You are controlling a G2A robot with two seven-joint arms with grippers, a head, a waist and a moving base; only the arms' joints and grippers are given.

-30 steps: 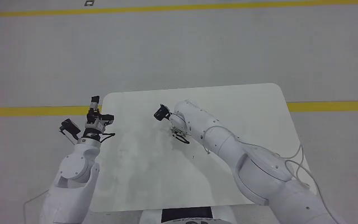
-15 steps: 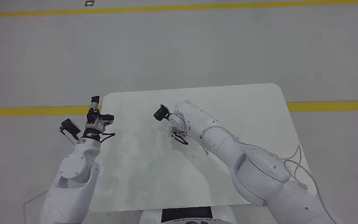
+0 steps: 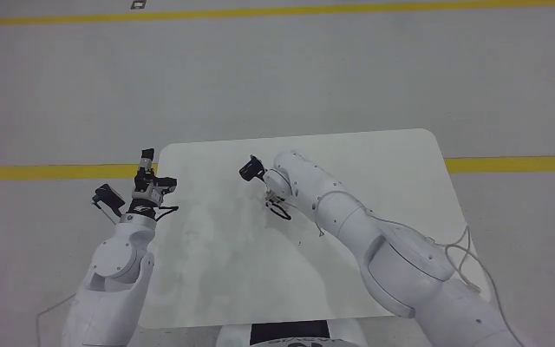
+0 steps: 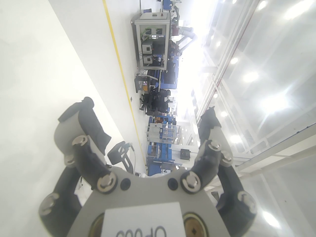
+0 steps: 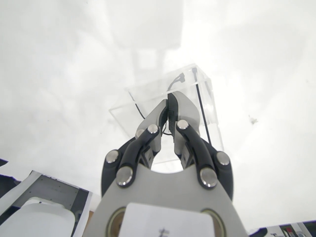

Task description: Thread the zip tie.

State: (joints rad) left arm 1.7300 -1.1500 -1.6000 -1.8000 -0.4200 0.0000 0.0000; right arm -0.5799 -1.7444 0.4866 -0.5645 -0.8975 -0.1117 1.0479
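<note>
Black plastic zip tie point(image 5: 202, 107): thin strap curving around a clear acrylic block point(image 5: 153, 92) on the white table point(image 3: 390, 173), just off the table's centre toward 10 o'clock. Whether it lies on the block or inside it cannot be told.
Right gripper point(image 5: 168, 101): fingers pressed together, apparently pinching a stretch of the strap at the block.
Left gripper point(image 4: 148, 106): fingers spread wide with nothing between them, at the table's 9 o'clock edge, well apart from the zip tie.
Handling: likely very light and springy. The strap bends easily but flicks back, and its smooth faces could slide between the pads.
Where to hold: probably close behind the pointed tail, so the tip is stiff enough to steer into the head's slot. The head needs bracing, by the block or the free gripper.
Risk: a grip far from the tip would let it droop and miss the slot.
Writing: white stickers on both gripper mounts carry dark print, cut off at the edge. Nothing is legible on the strap or block.
</note>
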